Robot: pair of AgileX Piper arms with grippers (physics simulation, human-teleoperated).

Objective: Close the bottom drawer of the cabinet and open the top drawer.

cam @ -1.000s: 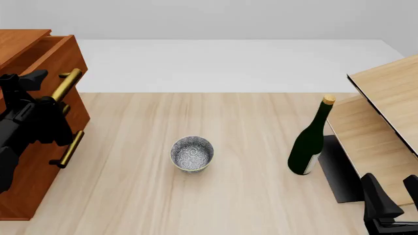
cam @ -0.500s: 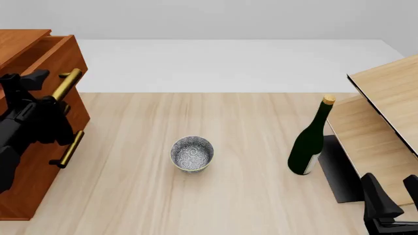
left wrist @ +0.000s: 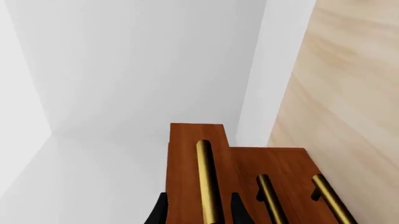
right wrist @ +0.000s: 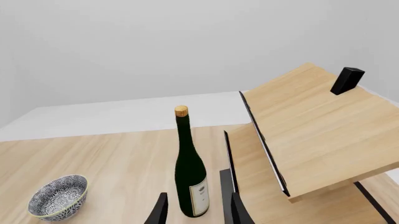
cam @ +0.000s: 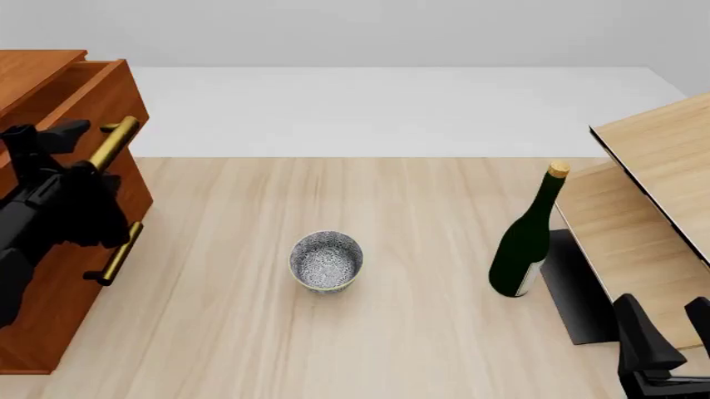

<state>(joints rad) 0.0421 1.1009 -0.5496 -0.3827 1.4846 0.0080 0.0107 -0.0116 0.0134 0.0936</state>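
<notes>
The reddish-brown cabinet [cam: 33, 66] stands at the table's left edge. Its top drawer [cam: 128, 96] juts out a little past the fronts below. My left gripper [cam: 95, 154] is open, one finger on each side of that drawer's brass handle [left wrist: 209, 186], with gaps showing. The bottom drawer [cam: 61, 291] looks flush with the middle one, and its handle [left wrist: 327, 200] lies level with the middle handle [left wrist: 268, 200]. My right gripper [cam: 671, 328] is open near the front right corner, holding nothing, its fingers [right wrist: 160, 210] pointing toward a bottle.
A patterned bowl [cam: 326, 260] sits mid-table. A dark green wine bottle [cam: 527, 241] stands upright to the right. Pale light-wood shelving [cam: 654, 208] on a black stand fills the right edge, close to my right gripper.
My left gripper has shifted very slightly at the top drawer's handle. Nothing else has visibly moved.
</notes>
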